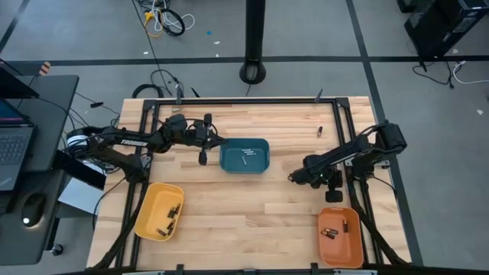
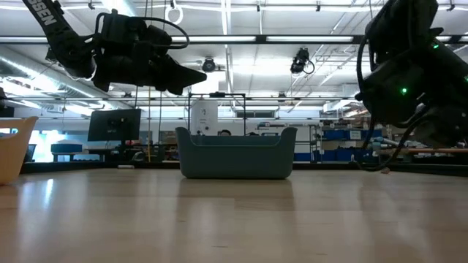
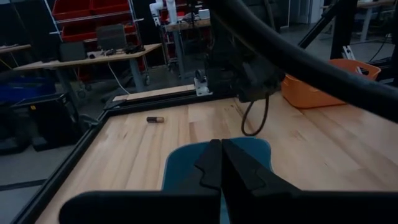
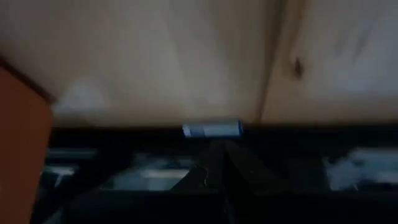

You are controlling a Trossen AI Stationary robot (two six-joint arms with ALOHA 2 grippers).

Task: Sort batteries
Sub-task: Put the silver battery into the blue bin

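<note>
— Is the light good here?
— Yes, long ceiling lamps (image 2: 307,38) shine evenly from above, and the table (image 1: 252,221) looks bright, with only soft shadows under the arms.
— And the close views?
— From low down the arms are dark against the lamps. The right wrist view is dim and blurred.

The left arm reaches in from the surface's left side, its pincer (image 1: 203,159) closed with the fingers (image 3: 211,167) pressed together. The right arm comes in from the right side, bent, its pincer (image 1: 292,177) also closed, held low over the surface
</note>
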